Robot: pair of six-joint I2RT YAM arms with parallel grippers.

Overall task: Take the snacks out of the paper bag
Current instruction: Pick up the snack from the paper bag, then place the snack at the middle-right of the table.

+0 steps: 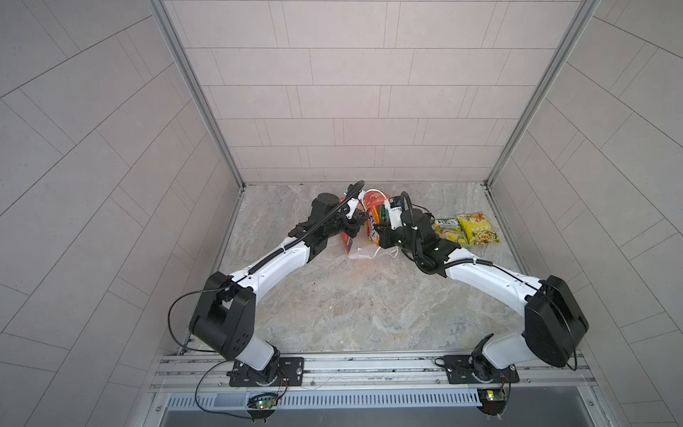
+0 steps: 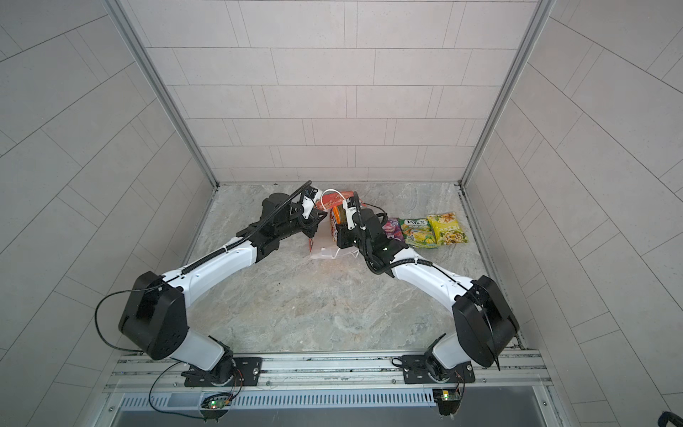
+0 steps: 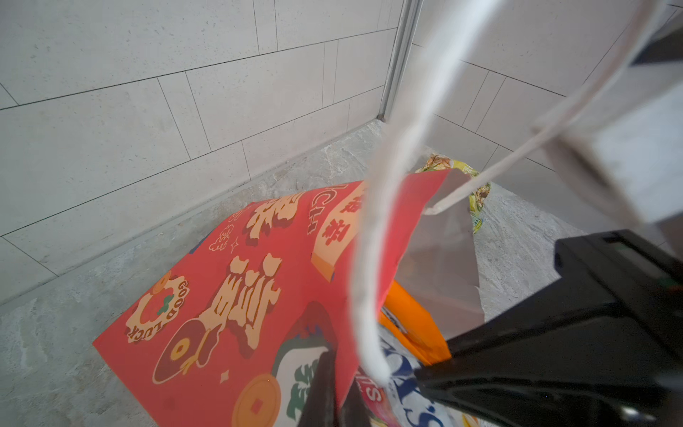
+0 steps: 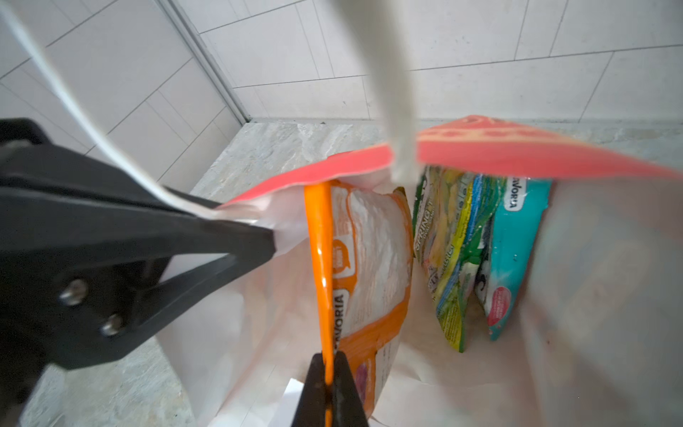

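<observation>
Orange packet (image 4: 369,277) is pinched by its sealed edge in the right hand (image 4: 327,392), jaws closed tight on the film. The packet is not yet clear of the paper bag (image 3: 221,277): most of it is seen inside the white lining. The edge grip is judged sensible, since the seal is thin and flat, nothing is crushed, and the packet can be drawn out along its own plane.

Bag rim is clamped by the left hand (image 4: 271,240), closed on the paper. Judged purpose: the mouth is held open and the bag is stopped from being dragged along when the packet is pulled.

Two more snacks are seen standing on edge inside, on the side away from the clamp: green-yellow packet (image 4: 454,258) and teal packet (image 4: 517,258). They touch each other and stand apart from the orange one.

The bag is located at the far middle of the table (image 1: 351,303), between the two hands. Laid flat in a row beside the right arm are purple packet (image 2: 391,229), green FOXS packet (image 2: 417,231) and yellow packet (image 2: 447,229). That spot is judged to be chosen for right-arm reach, clear of the bag.

Progress is estimated at about half. Risks: a cord handle (image 4: 401,111) hangs across the mouth and could be snagged on lift-out, and the glossy film could slip from the pinch.
</observation>
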